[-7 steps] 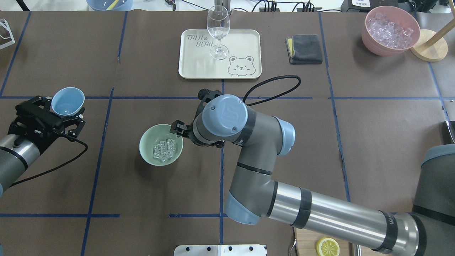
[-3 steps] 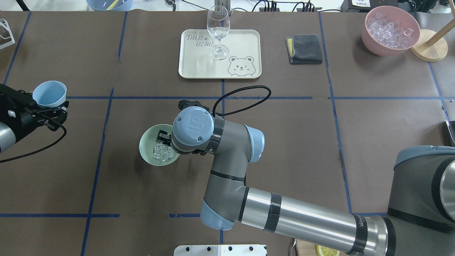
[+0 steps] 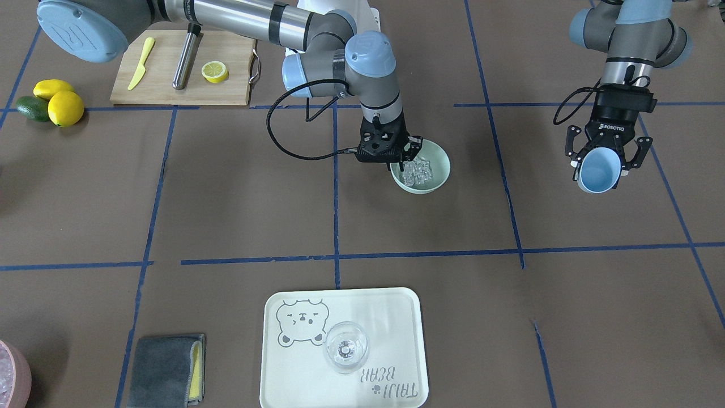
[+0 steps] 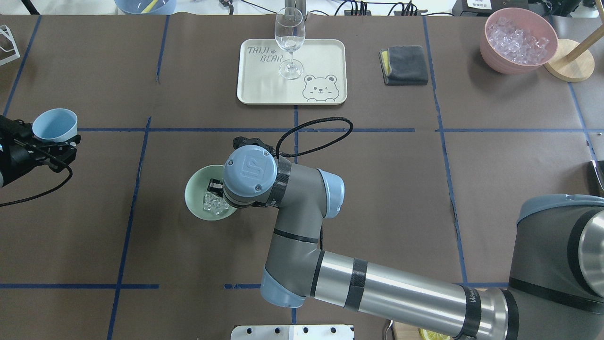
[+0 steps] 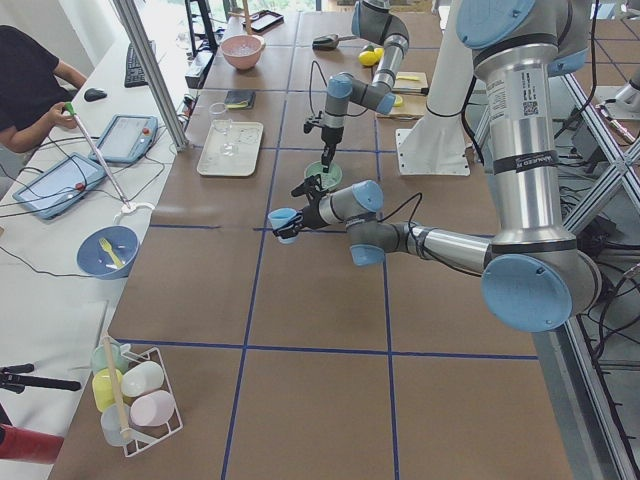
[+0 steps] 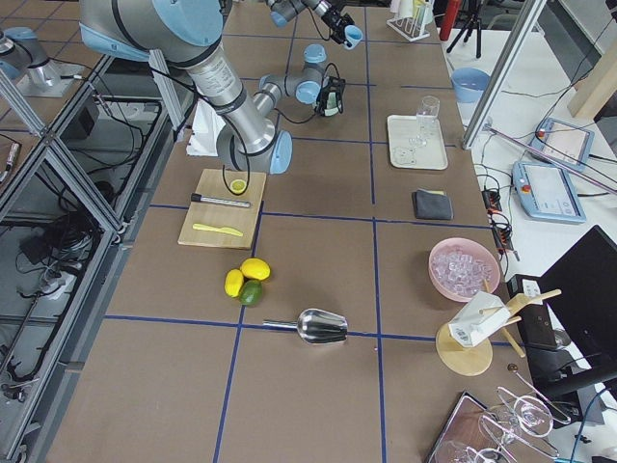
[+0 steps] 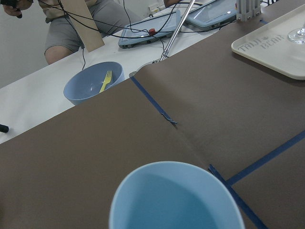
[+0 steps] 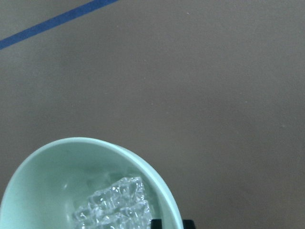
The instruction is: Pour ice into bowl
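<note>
The right gripper (image 3: 405,161) is closing on the rim of the mint bowl (image 3: 439,164) holding the ice (image 3: 418,170). The left gripper (image 3: 601,164) clamps a blue cup (image 3: 595,177).

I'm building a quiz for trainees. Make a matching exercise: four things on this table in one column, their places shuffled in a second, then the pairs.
1. ice
2. blue cup
3. wine glass
4. lemon half

A. on the bear tray
B. on the cutting board
C. in the green bowl
D. in the left end effector

Pairs: 1-C; 2-D; 3-A; 4-B
</note>
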`<act>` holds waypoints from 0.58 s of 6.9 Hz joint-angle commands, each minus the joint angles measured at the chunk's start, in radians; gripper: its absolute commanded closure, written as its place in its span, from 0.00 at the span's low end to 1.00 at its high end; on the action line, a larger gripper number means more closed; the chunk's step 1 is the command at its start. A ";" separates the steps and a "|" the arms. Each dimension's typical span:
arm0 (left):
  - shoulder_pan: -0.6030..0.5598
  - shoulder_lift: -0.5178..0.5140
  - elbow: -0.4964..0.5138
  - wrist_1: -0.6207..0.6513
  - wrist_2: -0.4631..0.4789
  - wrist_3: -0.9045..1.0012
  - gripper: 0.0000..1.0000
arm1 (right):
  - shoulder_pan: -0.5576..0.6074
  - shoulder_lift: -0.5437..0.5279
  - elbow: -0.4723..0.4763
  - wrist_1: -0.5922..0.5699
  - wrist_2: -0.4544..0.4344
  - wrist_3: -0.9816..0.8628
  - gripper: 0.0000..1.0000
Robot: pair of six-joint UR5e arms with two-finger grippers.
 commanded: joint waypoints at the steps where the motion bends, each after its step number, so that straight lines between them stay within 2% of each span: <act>1: -0.010 0.008 0.057 -0.064 -0.012 -0.013 1.00 | 0.001 0.001 0.008 0.003 -0.001 -0.003 1.00; 2: -0.010 0.008 0.103 -0.117 -0.011 -0.075 1.00 | 0.007 0.001 0.028 0.003 0.000 -0.003 1.00; 3: -0.010 0.020 0.151 -0.186 -0.009 -0.219 1.00 | 0.020 -0.003 0.060 -0.005 0.007 -0.002 1.00; 4: -0.009 0.069 0.153 -0.254 0.024 -0.289 1.00 | 0.054 -0.035 0.130 -0.023 0.034 -0.002 1.00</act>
